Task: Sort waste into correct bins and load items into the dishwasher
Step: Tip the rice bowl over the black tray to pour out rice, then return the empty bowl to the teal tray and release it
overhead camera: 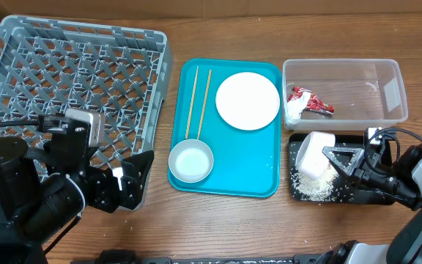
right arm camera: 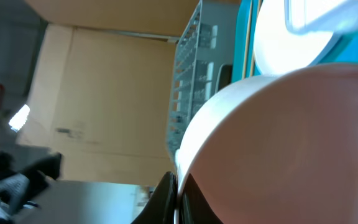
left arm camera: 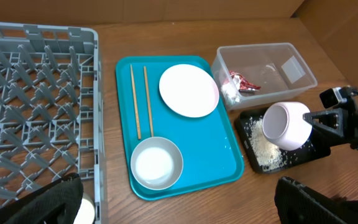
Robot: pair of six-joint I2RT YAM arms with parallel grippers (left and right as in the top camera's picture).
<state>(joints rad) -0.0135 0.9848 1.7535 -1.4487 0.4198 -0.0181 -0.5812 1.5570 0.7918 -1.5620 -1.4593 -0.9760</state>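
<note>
Teal tray (overhead camera: 247,161) is your landmark. Nearest you, left of it, your left gripper (overhead camera: 130,174) hangs with jaws spread wide, holding nothing. Right of it, your right gripper (overhead camera: 333,157) is clamped tight on the bowl (overhead camera: 312,152), tipped over the black tray (overhead camera: 297,150) (rice (overhead camera: 315,187) lies scattered there). On its near end sits the dish (overhead camera: 191,161); farther on, chopsticks (overhead camera: 198,103) and plate (overhead camera: 247,100). Right of its far end the tub (overhead camera: 357,88) holds the wrapper (overhead camera: 310,101); the rack (overhead camera: 72,66) stands left.
</note>
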